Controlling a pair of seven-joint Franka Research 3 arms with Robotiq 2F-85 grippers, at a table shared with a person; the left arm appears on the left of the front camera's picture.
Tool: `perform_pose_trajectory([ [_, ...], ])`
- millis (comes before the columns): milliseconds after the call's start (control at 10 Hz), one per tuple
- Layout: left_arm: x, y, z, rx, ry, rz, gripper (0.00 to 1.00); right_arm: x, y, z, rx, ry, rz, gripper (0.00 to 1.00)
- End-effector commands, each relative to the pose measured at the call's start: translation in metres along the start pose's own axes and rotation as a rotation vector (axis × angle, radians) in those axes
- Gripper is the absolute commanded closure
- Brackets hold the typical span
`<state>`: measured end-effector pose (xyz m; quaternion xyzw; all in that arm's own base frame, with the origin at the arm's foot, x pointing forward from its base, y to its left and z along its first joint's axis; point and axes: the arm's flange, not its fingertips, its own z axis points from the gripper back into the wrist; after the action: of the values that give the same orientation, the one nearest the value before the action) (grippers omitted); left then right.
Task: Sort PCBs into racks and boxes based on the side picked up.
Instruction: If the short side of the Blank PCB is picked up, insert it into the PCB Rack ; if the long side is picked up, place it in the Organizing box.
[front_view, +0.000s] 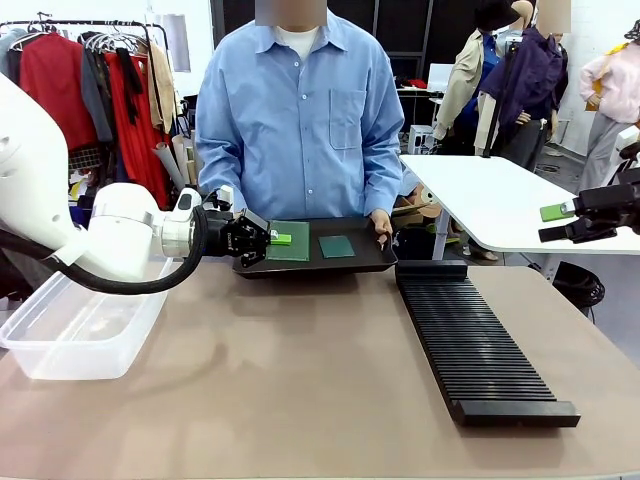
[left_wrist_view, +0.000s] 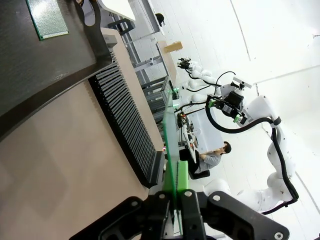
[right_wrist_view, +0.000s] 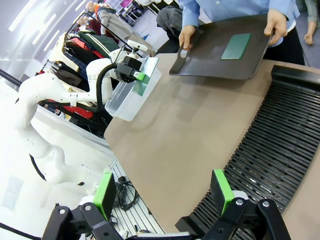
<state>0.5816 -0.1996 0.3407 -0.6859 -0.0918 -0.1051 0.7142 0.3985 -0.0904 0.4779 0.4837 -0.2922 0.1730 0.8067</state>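
Observation:
My left gripper (front_view: 274, 238) is shut on the edge of the larger PCB (front_view: 292, 241), holding it in the air in front of the black tray's left end. In the left wrist view the board (left_wrist_view: 171, 145) shows edge-on between the closed fingers (left_wrist_view: 161, 200). A smaller PCB (front_view: 337, 246) lies flat on the tray, which a person holds by both ends (right_wrist_view: 276, 22). The black slotted rack (front_view: 470, 340) lies on the table's right half. The clear box (front_view: 70, 335) stands at the left edge. My right gripper (front_view: 552, 223) hovers open at the far right, its green pads (right_wrist_view: 221, 190) wide apart above the rack's near end (right_wrist_view: 280, 150).
The person in a blue shirt stands at the far side behind the tray (right_wrist_view: 210, 60). A white table (front_view: 490, 195) stands behind on the right. Bare brown tabletop (front_view: 300, 370) lies between box and rack.

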Motion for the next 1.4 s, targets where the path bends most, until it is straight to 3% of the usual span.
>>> perform_pose_trajectory([
  [0, 0.0, -0.001, 0.0, -0.001, -0.007, -0.003, 1.0, 0.003, 0.001, 0.0, 0.002, -0.009, -0.006, 0.0],
  [800, 0.003, -0.005, 0.011, 0.004, 0.0, 0.006, 1.0, 0.003, 0.001, 0.0, 0.002, -0.009, -0.006, 0.0],
  [1300, 0.004, -0.033, 0.066, 0.184, -0.029, 0.073, 1.0, 0.003, 0.001, 0.0, 0.002, -0.009, -0.006, 0.0],
])
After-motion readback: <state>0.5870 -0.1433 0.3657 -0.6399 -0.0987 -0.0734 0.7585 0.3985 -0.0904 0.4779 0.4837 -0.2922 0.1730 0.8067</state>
